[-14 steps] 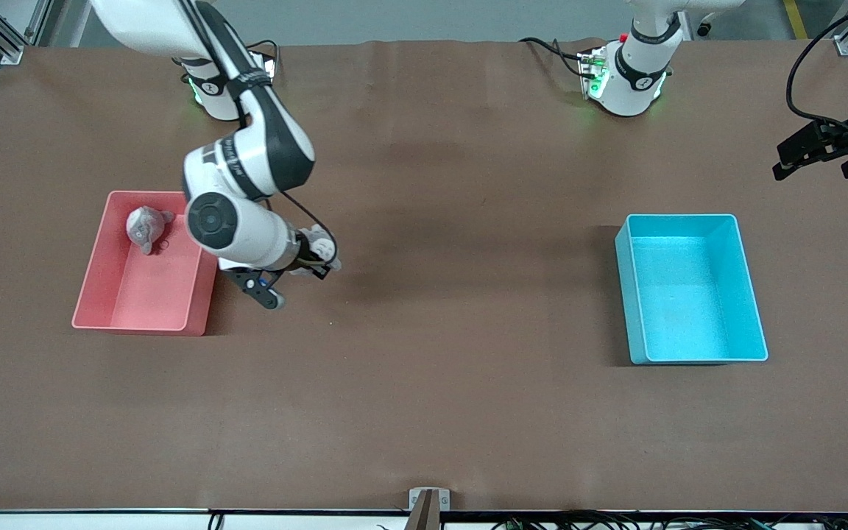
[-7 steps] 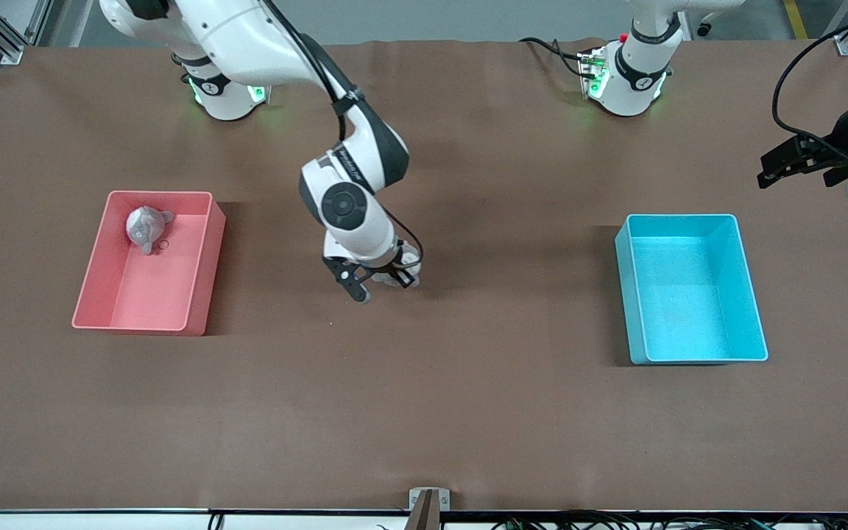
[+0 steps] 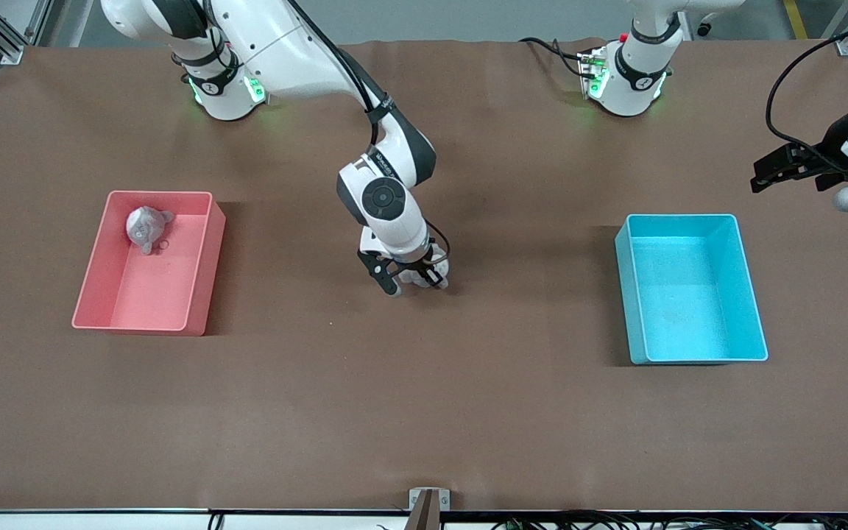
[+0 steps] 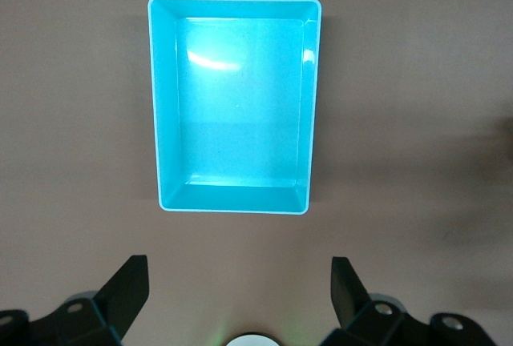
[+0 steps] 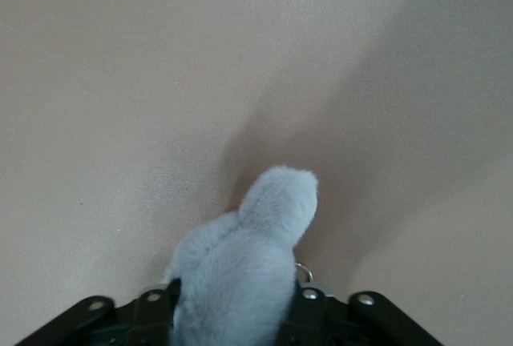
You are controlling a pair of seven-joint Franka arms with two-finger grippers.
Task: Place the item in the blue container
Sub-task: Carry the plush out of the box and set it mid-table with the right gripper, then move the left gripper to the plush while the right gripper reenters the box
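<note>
Set plush toy (image 5: 240, 282), still in right gripper (image 3: 414, 280) mid-table (image 3: 424, 412), down on table there; left gripper (image 3: 799, 168) idle, open.

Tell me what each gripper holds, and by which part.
The right gripper, over the table's middle, has a grey plush toy between its fingers; which part cannot be told. The left gripper, above the blue container, is open and holds nothing.
</note>
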